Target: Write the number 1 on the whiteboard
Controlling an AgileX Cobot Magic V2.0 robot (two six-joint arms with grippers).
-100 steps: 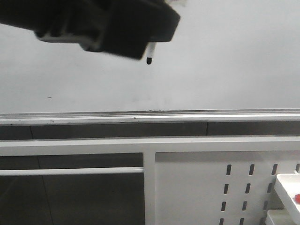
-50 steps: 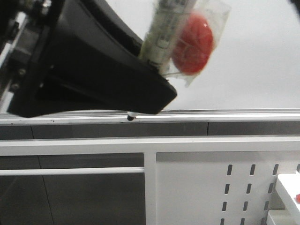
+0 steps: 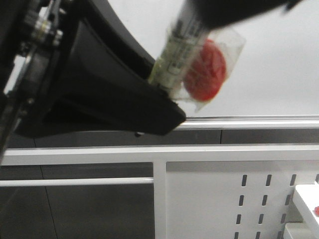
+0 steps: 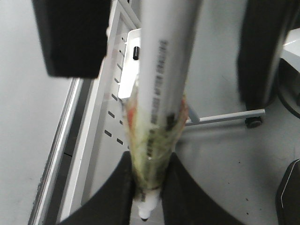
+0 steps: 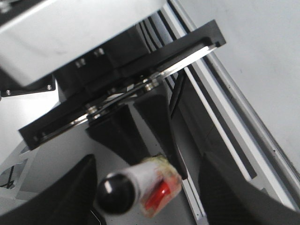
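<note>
White marker pen (image 4: pixel 161 93) sits clamped in your left gripper (image 4: pixel 146 180); no stroke shows, seemingly. Bring its tip to the whiteboard (image 3: pixel 279 74). Right gripper's state: unclear.

I work in a lab: a big whiteboard (image 3: pixel 269 74), a white metal panel (image 3: pixel 224 199) with slots, a plain grey floor (image 4: pixel 220 159).

I see even, soft light with no hard shadows. The left gripper (image 3: pixel 144 129) and marker (image 4: pixel 161 93) are close and blurred; the whiteboard (image 3: pixel 279 74) looks flat grey.
</note>
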